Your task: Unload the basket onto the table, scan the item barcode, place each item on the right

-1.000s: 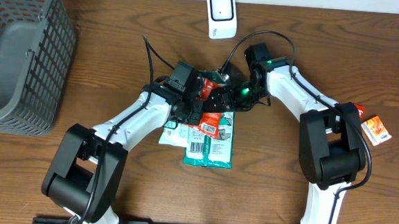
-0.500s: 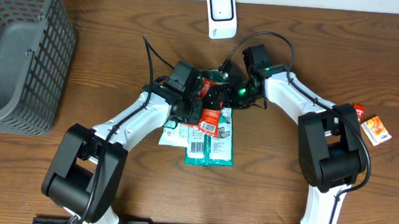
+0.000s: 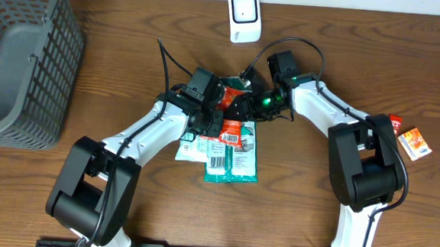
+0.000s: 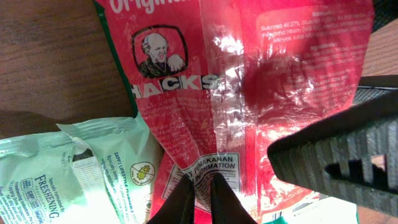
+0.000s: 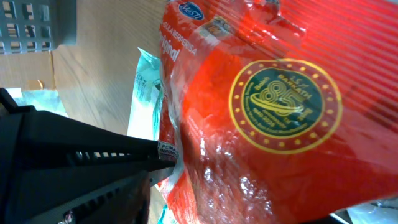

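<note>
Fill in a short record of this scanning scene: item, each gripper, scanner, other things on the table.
Item: red Hacks bag, between both arms
Left gripper: shut on the bag's edge
Right gripper: one finger at the bag's edge; grip unclear
Scanner: white, at the far table edge, apart from the bag
Other: green wipes packs under the arms; grey basket left; orange packet right

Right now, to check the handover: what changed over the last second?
The right gripper edged toward the left gripper, closing in on the red bag; a grip isn't clear yet. The left gripper stays shut on it. Unmoved: green packets, scanner, basket.
</note>
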`<action>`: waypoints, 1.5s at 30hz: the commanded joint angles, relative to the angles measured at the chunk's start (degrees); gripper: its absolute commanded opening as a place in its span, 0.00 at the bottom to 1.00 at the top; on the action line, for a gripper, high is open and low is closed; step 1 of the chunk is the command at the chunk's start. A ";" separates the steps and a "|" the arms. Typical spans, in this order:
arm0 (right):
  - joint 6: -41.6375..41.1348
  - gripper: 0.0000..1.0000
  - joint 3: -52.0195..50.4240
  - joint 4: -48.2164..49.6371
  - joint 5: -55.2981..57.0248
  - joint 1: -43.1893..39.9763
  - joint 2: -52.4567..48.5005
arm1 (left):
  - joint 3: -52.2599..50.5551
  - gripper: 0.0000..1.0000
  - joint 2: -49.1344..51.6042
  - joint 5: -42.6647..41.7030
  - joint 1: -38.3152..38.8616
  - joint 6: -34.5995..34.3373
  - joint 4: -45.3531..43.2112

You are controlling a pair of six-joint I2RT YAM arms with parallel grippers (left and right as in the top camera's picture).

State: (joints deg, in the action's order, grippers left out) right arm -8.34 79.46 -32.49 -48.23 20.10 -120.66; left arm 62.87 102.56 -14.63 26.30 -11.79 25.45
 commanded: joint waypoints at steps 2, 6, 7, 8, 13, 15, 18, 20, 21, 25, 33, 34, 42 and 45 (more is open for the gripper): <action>0.24 0.38 -0.57 0.24 -1.38 0.48 0.33 | -0.02 0.12 0.63 0.81 -0.13 0.70 -0.28; 0.22 0.38 -1.46 1.95 0.61 1.16 0.33 | -0.02 0.11 0.63 0.81 -0.13 0.70 -0.31; 0.17 0.38 -1.81 2.62 0.57 1.36 0.33 | -0.02 0.11 0.63 0.81 -0.13 0.70 -0.31; -0.04 0.38 -2.21 3.32 0.57 1.53 0.33 | -0.02 0.12 0.63 0.81 -0.13 0.70 -0.28; -0.46 0.32 -3.21 5.51 0.57 2.03 0.33 | -0.02 0.12 0.63 0.81 -0.13 0.70 -0.28; -0.42 0.22 -3.21 5.60 0.55 2.08 0.33 | -0.02 0.11 0.63 0.79 -0.13 0.70 -0.28; -0.37 0.12 -3.21 5.99 -0.13 2.14 0.33 | -0.02 0.12 0.63 0.79 -0.13 0.72 -0.28; -0.37 0.08 -3.21 5.95 -0.28 2.12 0.33 | -0.02 0.11 0.61 0.79 -0.13 0.72 -0.37; -0.35 0.02 -3.21 5.95 -1.11 2.12 0.33 | 0.00 0.12 0.48 0.79 -0.13 0.72 -0.57; 0.70 0.01 -3.17 6.62 -5.38 2.01 0.35 | 0.13 0.12 -1.11 0.81 -0.13 0.72 -0.79; 3.28 0.01 -3.10 6.54 -5.27 1.81 3.23 | 0.70 0.26 -11.21 0.79 -0.37 0.72 -0.74; 3.28 0.01 -3.10 6.32 -5.33 1.60 4.09 | 0.70 0.31 -12.72 0.79 -0.59 0.66 -0.70; 3.34 0.01 -3.10 0.24 -11.52 -1.70 11.50 | 0.70 0.68 -22.67 -6.12 -5.73 -1.92 2.49; 6.38 0.01 -3.10 -2.05 -18.38 -3.08 13.05 | 0.70 0.74 -24.02 -16.63 -8.63 0.74 2.56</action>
State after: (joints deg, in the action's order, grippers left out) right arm -5.58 76.34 -33.19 -56.42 18.81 -110.24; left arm 62.87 79.85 -19.44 20.29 -13.32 27.70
